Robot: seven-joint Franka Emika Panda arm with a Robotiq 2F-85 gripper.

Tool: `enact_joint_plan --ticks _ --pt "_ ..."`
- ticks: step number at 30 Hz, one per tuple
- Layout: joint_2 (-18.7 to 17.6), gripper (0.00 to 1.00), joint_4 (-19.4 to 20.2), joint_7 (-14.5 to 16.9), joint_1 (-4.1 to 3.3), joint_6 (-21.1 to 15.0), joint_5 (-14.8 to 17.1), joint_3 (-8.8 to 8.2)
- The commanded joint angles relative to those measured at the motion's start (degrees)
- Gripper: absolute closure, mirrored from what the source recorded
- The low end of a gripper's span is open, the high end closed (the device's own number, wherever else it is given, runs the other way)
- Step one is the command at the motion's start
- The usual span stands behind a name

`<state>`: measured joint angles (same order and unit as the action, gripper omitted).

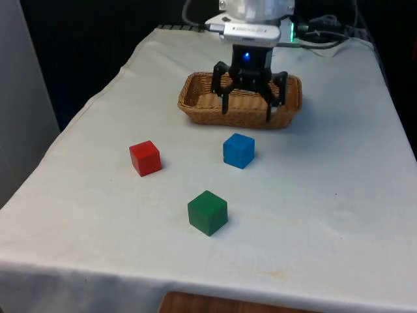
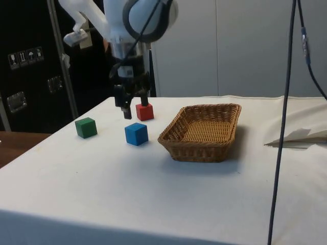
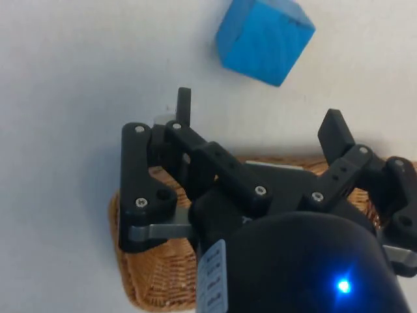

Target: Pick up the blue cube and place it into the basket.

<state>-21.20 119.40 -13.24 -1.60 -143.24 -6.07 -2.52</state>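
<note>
The blue cube (image 1: 238,150) (image 2: 136,133) (image 3: 264,39) rests on the white cloth just in front of the woven basket (image 1: 195,112) (image 2: 194,150) (image 3: 146,274). My gripper (image 1: 247,112) (image 2: 135,108) (image 3: 259,116) hangs open and empty in the air, above the strip of cloth between the cube and the basket's near wall. It is a short way above and behind the cube and touches nothing. The basket holds nothing that I can see.
A red cube (image 1: 144,158) (image 2: 144,111) lies towards the front view's left of the blue one. A green cube (image 1: 208,212) (image 2: 86,127) sits nearer the table's front edge. Cables hang at the side view's right.
</note>
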Motion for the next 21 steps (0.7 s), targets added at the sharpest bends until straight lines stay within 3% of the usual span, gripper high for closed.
enact_joint_plan --ticks 1,2,10,11,12,13,17,20,21 --pt "-0.5 0.00 0.2 -0.1 0.23 -1.4 0.2 -0.17" --pt "-0.4 0.00 0.1 0.0 0.06 -0.5 0.0 -0.23" --pt "-4.1 0.00 -0.7 0.2 0.69 -5.4 1.4 -1.26" --pt "-3.4 0.00 -0.2 -0.1 0.17 -4.6 0.5 -1.66" --pt "-3.4 0.00 -0.2 -0.1 0.17 -4.6 0.5 -1.66" --pt "-4.4 0.00 -0.9 0.3 0.74 -5.8 1.6 -1.32" --pt "-6.3 0.00 -1.9 0.6 1.15 -7.3 3.0 -1.32" --pt "-7.3 0.00 -2.1 0.3 1.09 -8.2 3.7 -1.49" --pt "-7.2 0.00 -2.3 0.1 0.74 -7.6 3.0 -1.95"
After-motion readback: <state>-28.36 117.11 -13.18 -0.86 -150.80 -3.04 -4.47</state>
